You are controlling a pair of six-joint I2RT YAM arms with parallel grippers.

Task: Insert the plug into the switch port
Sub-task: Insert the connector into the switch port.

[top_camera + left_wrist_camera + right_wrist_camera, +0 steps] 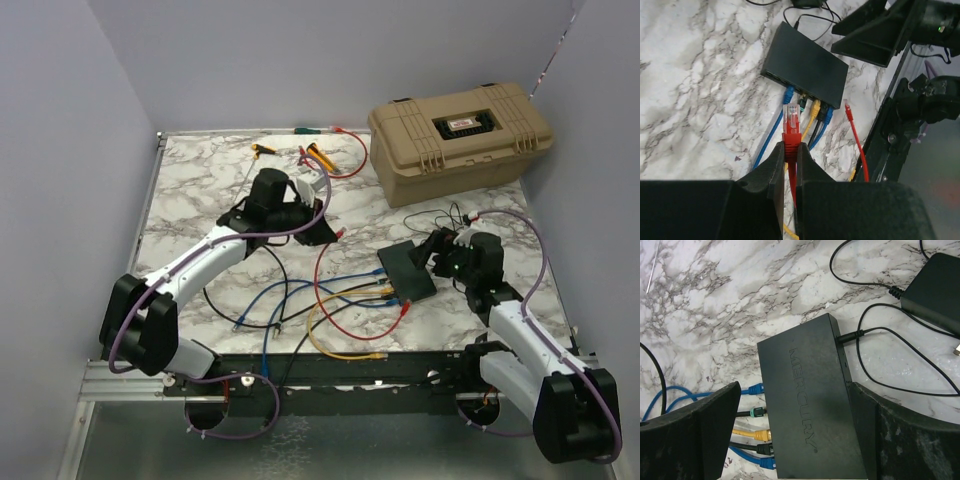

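Risk of a crooked entry into a crowded port row.
Pinched tight in the closed left claw (pixel 790 150), the red plug (pixel 791 120) hangs well short of the switch (pixel 807 65), which lies on the surface (pixel 700 75), straddled by the wide-open, empty right claw (pixel 795 390). Blue, yellow and black cables (pixel 815 106) crowd the ports (pixel 777 80); a tilted plug could snag them or shove the unclamped switch.

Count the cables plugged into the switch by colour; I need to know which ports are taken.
Blue cables: 2
Black cables: 2
Yellow cable: 1
Total: 5 plugged into the switch
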